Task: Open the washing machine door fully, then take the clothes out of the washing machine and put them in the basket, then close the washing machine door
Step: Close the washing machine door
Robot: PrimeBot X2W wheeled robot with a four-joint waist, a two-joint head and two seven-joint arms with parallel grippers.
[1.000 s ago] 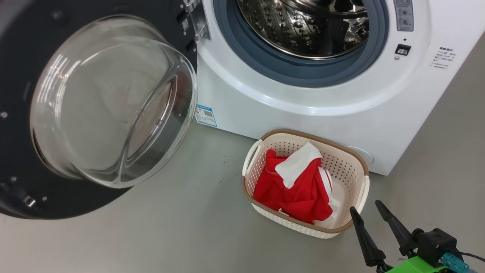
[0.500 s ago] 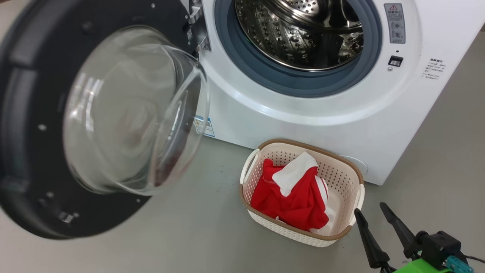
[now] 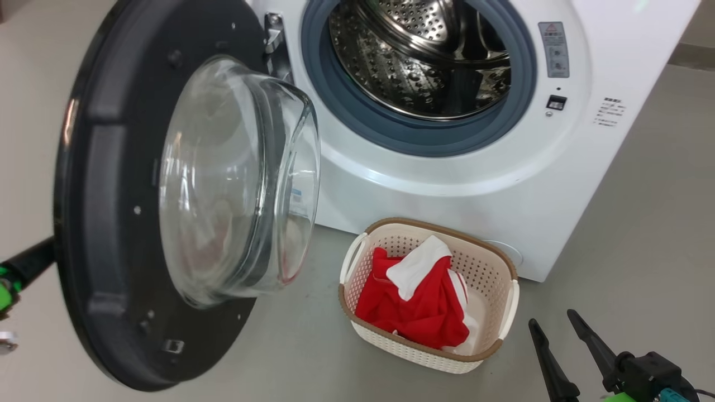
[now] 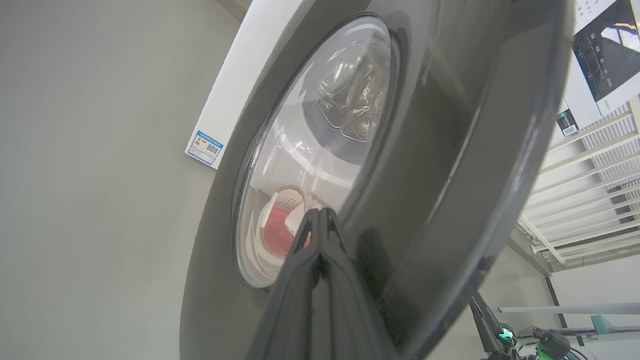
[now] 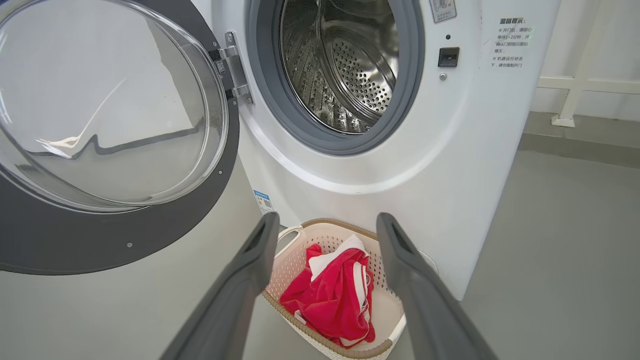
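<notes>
Grey floor [image 3: 642, 223], white washing machine [image 3: 447, 184] ahead, drum [image 3: 419, 61] looks empty; the clothes [image 3: 413, 307] lie in the basket [image 3: 480, 268] at its foot. Hinged left of the opening, the washing machine door [image 3: 106, 195] stands roughly half open, glass bowl facing right. Behind it my left claw [image 4: 320, 215], fingers pressed together, tips at the outer face; contact uncertain. Near the basket my right claw [image 3: 553, 318], fingers apart, empty, well apart from the door. Judgement: closing falls to the left arm, pushing rightward.
</notes>
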